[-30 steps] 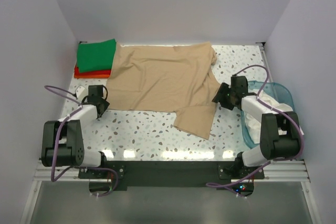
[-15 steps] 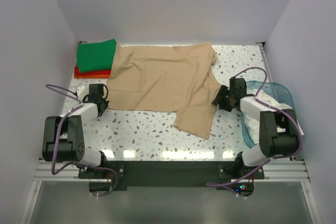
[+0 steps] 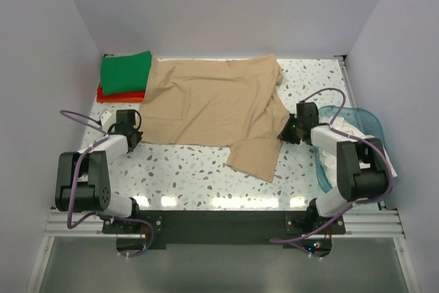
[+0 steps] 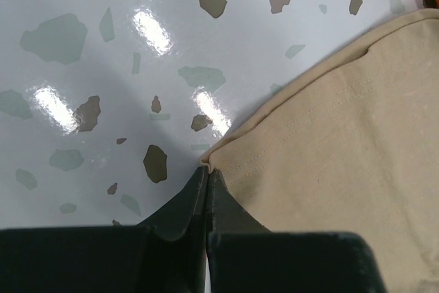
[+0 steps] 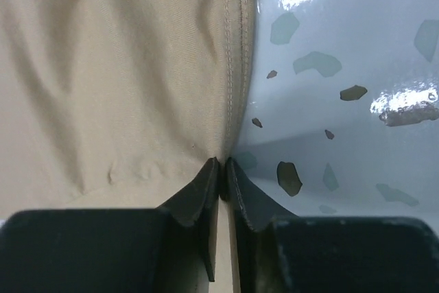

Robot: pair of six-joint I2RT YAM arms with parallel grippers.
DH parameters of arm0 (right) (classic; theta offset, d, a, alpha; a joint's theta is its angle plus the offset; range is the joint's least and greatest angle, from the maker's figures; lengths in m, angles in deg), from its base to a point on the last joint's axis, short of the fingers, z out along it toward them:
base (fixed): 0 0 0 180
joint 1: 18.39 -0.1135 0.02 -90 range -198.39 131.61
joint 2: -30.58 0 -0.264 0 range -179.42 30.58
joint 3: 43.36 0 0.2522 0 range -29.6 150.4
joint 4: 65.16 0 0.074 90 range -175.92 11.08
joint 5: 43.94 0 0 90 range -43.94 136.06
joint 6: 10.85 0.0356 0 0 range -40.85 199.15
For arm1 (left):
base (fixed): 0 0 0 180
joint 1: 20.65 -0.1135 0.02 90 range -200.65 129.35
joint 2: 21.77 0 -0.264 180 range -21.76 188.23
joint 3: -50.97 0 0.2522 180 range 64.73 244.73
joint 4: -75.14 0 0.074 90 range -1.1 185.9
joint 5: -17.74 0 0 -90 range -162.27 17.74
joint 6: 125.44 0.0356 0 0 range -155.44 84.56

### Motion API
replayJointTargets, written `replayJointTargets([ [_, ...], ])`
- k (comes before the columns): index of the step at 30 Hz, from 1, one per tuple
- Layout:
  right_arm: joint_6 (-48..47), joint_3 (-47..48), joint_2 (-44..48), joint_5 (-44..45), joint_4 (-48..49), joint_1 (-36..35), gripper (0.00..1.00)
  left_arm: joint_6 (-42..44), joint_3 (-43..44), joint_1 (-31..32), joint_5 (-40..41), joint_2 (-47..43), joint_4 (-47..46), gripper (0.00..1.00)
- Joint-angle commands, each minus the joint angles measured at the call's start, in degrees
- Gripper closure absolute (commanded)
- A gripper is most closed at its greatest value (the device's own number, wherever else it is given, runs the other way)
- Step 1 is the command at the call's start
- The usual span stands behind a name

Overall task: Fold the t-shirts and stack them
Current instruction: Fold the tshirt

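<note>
A tan t-shirt lies spread across the middle of the table. My left gripper is shut on its near left corner, the cloth pinched between the black fingertips. My right gripper is shut on the shirt's stitched right edge. A folded green t-shirt rests on a folded red-orange t-shirt at the back left. Whitish cloth lies in the blue tub.
A translucent blue plastic tub stands at the right, beside my right arm. White walls close the table on three sides. Speckled tabletop shows in front of the tan shirt.
Both grippers have shut on the tan shirt's edges. The right gripper stayed at the cloth's right edge. The shirt has not shifted.
</note>
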Motion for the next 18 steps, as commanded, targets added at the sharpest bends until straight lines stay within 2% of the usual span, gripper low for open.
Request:
replayJointTargets([
  [1, 0.61, 0.23, 0.45, 0.84, -1.15, -0.44, 0.9, -0.95, 0.15, -0.05, -0.23, -1.87, -0.95, 1.0],
  [2, 0.61, 0.15, 1.16, 1.19, -1.86, -0.44, 0.97, -0.87, -0.02, -0.05, -0.05, -2.31, -0.69, 1.0],
  [4, 0.52, -0.03, 3.78, 1.62, -3.87, -0.35, 1.0, -0.95, -0.38, -0.05, 0.12, -3.89, 0.1, 1.0],
  [18, -1.23, -3.28, 23.12, 7.87, -18.21, 0.53, 1.0, -1.22, -7.23, -0.14, 2.41, -18.74, 6.87, 1.0],
])
